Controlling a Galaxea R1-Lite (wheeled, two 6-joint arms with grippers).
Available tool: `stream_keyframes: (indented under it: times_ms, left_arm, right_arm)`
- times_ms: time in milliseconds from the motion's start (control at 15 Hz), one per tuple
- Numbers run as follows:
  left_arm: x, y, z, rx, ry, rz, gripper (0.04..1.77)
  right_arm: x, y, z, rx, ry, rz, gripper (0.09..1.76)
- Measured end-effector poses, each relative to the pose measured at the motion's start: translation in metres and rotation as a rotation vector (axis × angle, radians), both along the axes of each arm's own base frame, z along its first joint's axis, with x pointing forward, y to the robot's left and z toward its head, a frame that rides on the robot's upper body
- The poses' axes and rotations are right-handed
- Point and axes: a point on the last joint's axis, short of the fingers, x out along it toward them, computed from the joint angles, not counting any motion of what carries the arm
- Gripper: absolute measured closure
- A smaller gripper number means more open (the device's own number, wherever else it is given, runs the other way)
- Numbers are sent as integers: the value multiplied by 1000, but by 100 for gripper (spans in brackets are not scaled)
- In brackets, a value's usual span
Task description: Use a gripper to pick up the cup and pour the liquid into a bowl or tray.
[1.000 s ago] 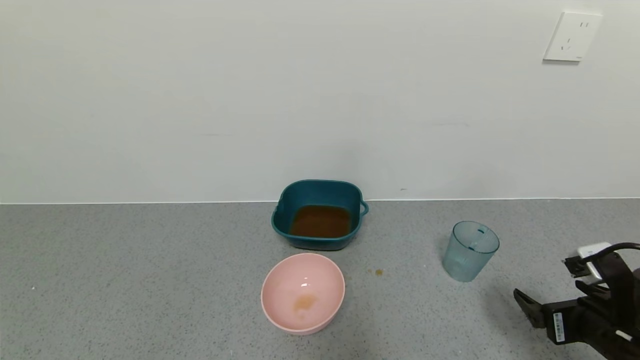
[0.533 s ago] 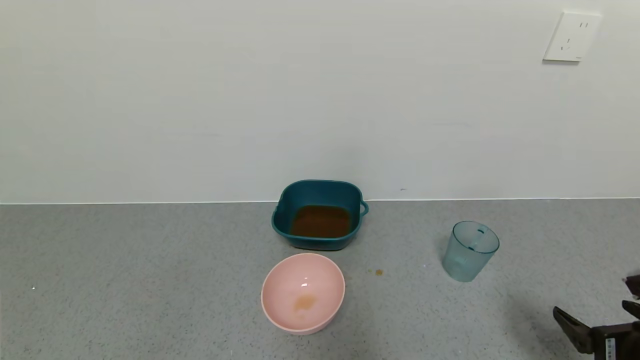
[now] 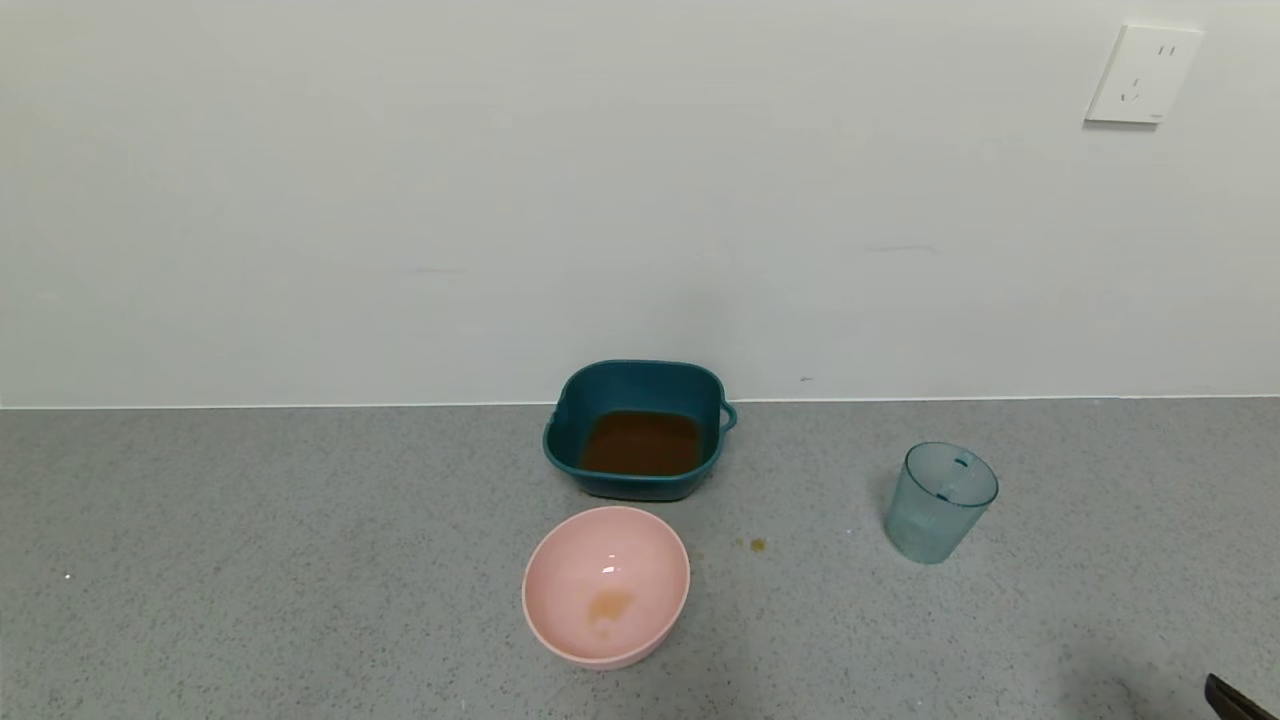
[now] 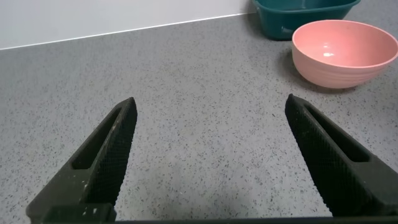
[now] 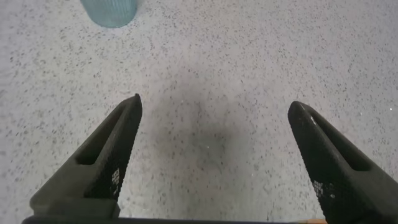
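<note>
The translucent blue-grey cup [image 3: 940, 502] stands upright and looks empty on the grey counter at the right; its base [image 5: 109, 11] shows in the right wrist view. The dark teal basin [image 3: 636, 428] by the wall holds orange-brown liquid [image 3: 641, 443]. My right gripper [image 5: 213, 107] is open over bare counter, well apart from the cup; in the head view only a fingertip [image 3: 1238, 700] shows at the bottom right corner. My left gripper [image 4: 210, 106] is open above bare counter, with nothing between its fingers.
A round pink bowl [image 3: 606, 583] with a small orange stain sits in front of the basin, and shows as the pink bowl [image 4: 344, 52] in the left wrist view. A few orange drops [image 3: 757, 544] lie on the counter. A wall socket [image 3: 1143, 73] is at the upper right.
My right gripper has drawn back toward the bottom right, away from the cup, and has almost left the head view. The cup and both bowls have not moved.
</note>
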Motion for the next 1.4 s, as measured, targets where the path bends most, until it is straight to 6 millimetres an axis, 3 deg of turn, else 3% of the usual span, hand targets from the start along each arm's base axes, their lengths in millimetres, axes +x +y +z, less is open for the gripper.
stream_keyframes:
  times_ms: [467, 1400]
  left_arm:
    - [0, 0, 0, 0, 0, 0, 9]
    - [0, 0, 0, 0, 0, 0, 9]
  right_arm:
    - [-45, -5, 2, 81, -198, 141, 14]
    - [-92, -4, -21, 82, -370, 234, 14]
